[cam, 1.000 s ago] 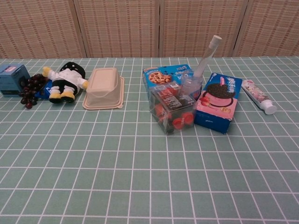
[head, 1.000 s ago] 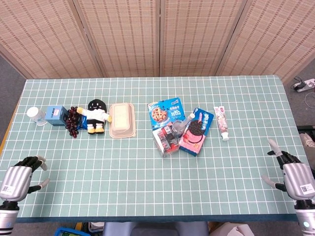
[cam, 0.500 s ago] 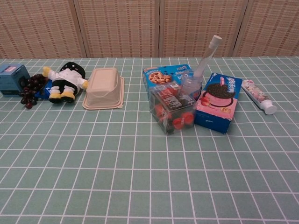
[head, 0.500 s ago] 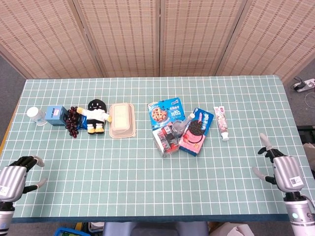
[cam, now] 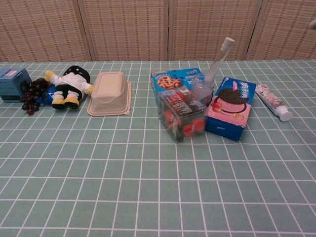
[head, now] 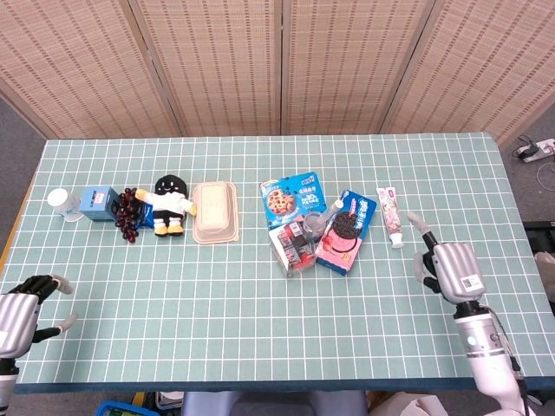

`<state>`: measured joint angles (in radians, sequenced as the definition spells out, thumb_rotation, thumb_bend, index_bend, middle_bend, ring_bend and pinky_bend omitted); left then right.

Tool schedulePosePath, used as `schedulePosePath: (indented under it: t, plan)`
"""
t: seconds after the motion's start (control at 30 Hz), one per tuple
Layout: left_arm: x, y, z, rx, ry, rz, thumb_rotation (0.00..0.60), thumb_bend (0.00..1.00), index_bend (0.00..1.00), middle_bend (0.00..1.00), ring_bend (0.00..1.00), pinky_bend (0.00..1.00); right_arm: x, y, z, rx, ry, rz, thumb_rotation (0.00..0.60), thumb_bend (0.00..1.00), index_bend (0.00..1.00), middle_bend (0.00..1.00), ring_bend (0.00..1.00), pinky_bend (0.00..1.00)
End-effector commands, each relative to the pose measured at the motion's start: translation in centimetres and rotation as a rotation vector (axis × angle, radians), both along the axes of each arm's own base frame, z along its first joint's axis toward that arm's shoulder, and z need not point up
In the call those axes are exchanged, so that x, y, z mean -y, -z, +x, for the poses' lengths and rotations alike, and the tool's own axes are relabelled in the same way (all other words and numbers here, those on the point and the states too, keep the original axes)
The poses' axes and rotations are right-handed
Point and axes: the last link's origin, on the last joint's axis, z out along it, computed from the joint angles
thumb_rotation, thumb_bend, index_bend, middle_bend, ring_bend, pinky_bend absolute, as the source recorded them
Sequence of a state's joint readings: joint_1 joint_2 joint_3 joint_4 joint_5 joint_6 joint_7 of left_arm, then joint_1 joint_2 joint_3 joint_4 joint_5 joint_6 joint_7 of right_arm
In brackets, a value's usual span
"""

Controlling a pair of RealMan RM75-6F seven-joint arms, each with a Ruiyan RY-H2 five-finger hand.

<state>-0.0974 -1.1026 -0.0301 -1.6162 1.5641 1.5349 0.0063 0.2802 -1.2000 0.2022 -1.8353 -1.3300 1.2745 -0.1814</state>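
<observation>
Fingers of the right hand (head: 448, 264) are spread apart and hold nothing; the hand hovers over the table (head: 260, 347) near the toothpaste tube (head: 390, 216), the item closest to it, without touching it. Fingers of the left hand (head: 19, 307) are loosely curled yet apart, also empty, at the table's near left edge and well apart from every item. The toothpaste tube lies flat on the right side of the table, just beside the pink cookie box (head: 345, 231), with its white cap toward the robot. Judged by appearance, the tube is light, soft-walled and smooth, so it may slip or dent under pressure; the firmer zone near the cap shoulder, or a pinch across the flat body, is probably the safest hold. The head view shows both hands and the whole layout, including the small cup (head: 61, 201) at far left. The chest view shows neither hand clearly, but reveals item heights: the upright white stick (cam: 219, 58) rising from the central cluster and the low profile of the tube.
</observation>
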Motion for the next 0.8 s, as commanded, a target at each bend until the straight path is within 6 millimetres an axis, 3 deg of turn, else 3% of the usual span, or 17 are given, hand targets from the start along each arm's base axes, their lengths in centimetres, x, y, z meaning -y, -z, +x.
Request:
schedulePosePath:
  t: [0.03, 0.37, 0.8]
  plan:
    - [0.0, -0.2, 0.0, 0.004, 0.001, 0.003, 0.6, 0.14, 0.56, 0.41, 0.35, 0.53, 1.6, 1.4, 1.5, 0.021, 0.007, 0.043, 0.6, 0.79, 0.16, 1.0, 1.0, 1.0]
    - [0.0, -0.5, 0.0, 0.012, -0.001, 0.006, 0.6, 0.14, 0.56, 0.42, 0.35, 0.53, 4.4, 4.2, 3.2, 0.028, 0.04, 0.107, 0.6, 0.86, 0.16, 1.0, 1.0, 1.0]
    - [-0.1, -0.6, -0.1, 0.019, -0.004, 0.004, 0.6, 0.14, 0.56, 0.43, 0.35, 0.53, 6.5, 7.1, 5.4, -0.025, 0.05, 0.151, 0.6, 0.87, 0.16, 1.0, 1.0, 1.0]
